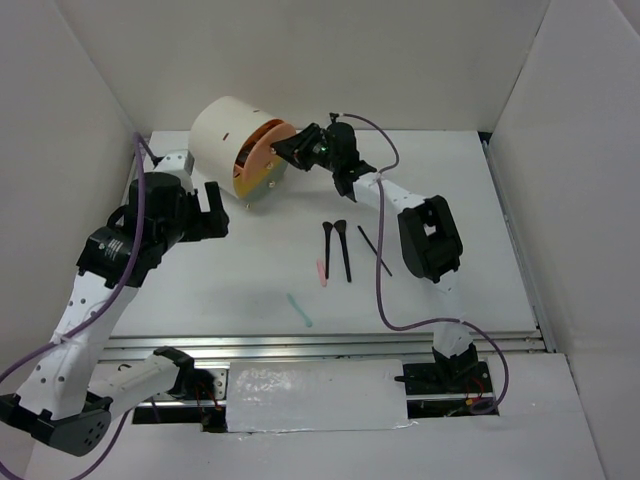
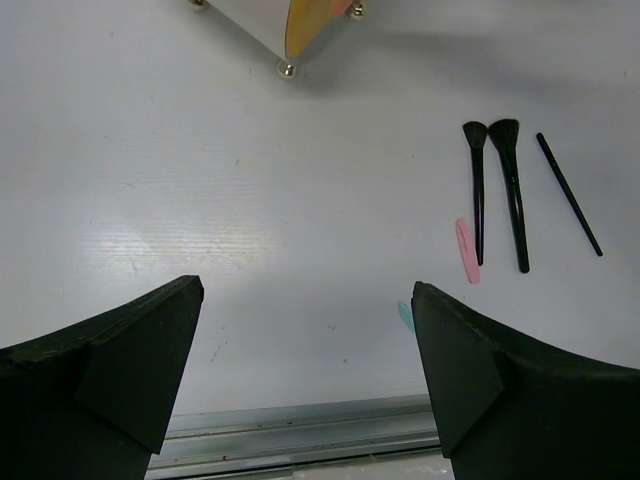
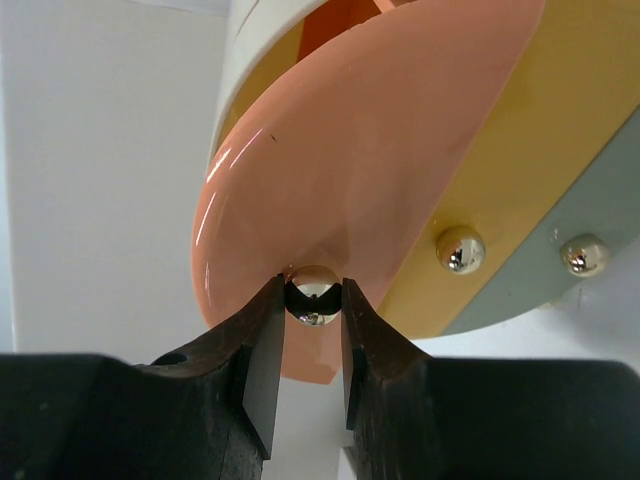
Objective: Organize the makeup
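Chrome knob (image 3: 314, 285) pinched in right claw (image 3: 313, 300) — left claw (image 2: 307, 292) agape.

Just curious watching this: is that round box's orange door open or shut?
Ajar: the orange door stands off the cream box, a gap showing; the right gripper pinches its knob.

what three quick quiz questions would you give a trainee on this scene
1. True or false: the left gripper is shut.
2. What does the right gripper pinch? A) a pink stick B) the knob on the box C) a teal stick
3. How many brushes lie on the table?
Key: 1 false, it is open and empty. 2 B. 3 two.
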`<state>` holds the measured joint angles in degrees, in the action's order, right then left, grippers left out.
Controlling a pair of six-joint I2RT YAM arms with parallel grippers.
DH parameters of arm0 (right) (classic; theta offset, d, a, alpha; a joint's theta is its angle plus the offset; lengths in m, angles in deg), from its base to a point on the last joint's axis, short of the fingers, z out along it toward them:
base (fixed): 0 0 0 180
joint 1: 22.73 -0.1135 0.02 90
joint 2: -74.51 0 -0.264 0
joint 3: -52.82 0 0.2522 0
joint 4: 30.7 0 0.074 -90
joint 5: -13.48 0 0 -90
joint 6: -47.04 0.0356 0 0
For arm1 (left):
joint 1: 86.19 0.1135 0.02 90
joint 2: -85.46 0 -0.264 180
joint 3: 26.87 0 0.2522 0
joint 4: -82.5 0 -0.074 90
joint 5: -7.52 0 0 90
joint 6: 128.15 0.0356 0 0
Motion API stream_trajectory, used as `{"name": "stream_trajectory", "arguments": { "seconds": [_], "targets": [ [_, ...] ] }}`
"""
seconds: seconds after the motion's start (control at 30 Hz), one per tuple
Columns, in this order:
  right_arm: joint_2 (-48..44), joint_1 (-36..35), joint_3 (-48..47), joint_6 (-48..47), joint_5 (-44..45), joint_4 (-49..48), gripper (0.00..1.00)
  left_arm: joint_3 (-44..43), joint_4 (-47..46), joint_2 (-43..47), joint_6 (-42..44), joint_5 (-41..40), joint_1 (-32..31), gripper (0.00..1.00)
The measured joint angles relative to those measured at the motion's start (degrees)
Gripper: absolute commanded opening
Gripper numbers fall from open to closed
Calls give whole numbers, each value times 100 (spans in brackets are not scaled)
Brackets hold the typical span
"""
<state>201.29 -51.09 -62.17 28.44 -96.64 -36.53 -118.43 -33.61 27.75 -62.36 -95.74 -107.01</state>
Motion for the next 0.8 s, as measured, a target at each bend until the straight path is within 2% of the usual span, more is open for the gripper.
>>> {"name": "stream_trajectory", "arguments": {
  "seconds": [0.27, 0.5, 0.7, 0.73, 0.8],
  "targets": [
    [372, -153, -498, 70, 238, 79, 28, 164, 9, 118, -11, -22, 0, 99],
    [459, -238, -632, 149, 428, 103, 29, 315, 46, 236, -17, -42, 0, 99],
    [603, -275, -839, 245, 483, 114, 40, 315, 50, 245, -13, -44, 0, 99],
    [603, -275, -839, 271, 483, 101, 46, 315, 55, 247, -13, -44, 0, 99],
    [603, -278, -833, 319, 470, 39, 51, 315, 72, 258, -13, -46, 0, 99]
  ]
}}
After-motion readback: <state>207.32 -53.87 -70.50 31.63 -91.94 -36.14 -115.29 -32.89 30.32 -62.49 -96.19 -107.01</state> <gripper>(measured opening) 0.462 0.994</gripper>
